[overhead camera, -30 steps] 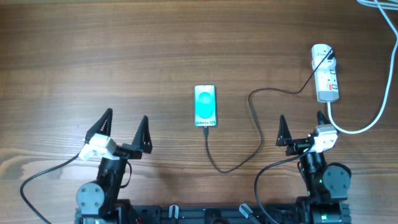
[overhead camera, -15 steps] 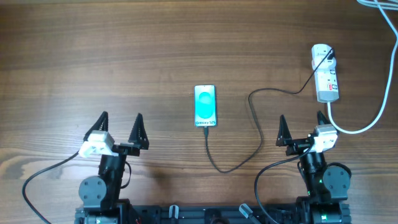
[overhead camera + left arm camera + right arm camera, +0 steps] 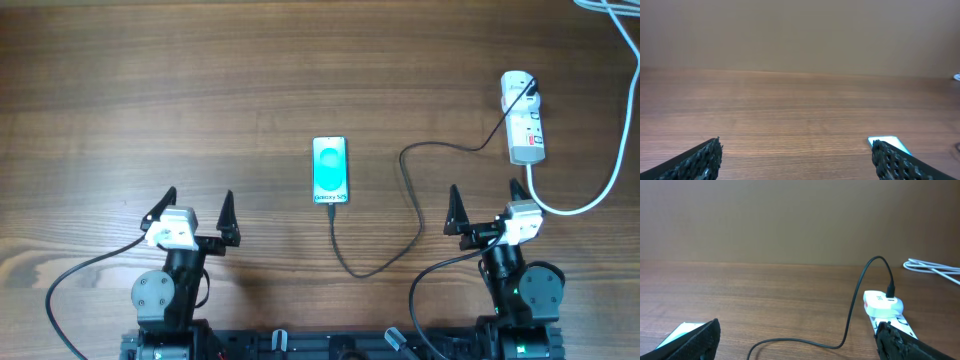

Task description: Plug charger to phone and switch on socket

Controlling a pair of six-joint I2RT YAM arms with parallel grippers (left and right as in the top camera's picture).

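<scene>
Above the worktop (image 3: 200, 80), the left gripper (image 3: 199, 194) and right gripper (image 3: 483, 188) hover at the near edge, jaws apart, empty. The socket (image 3: 524, 130) lies far right, the phone (image 3: 330, 170) centre, the charger (image 3: 440, 147) looping from socket to phone's near end.

Soft, even light falls from above on the bench (image 3: 200, 90), crisp overhead with only faint shadows, while both wrist views look dimmer and slightly soft, and the phone (image 3: 330, 170) screen glows washed-out at centre frame.
</scene>
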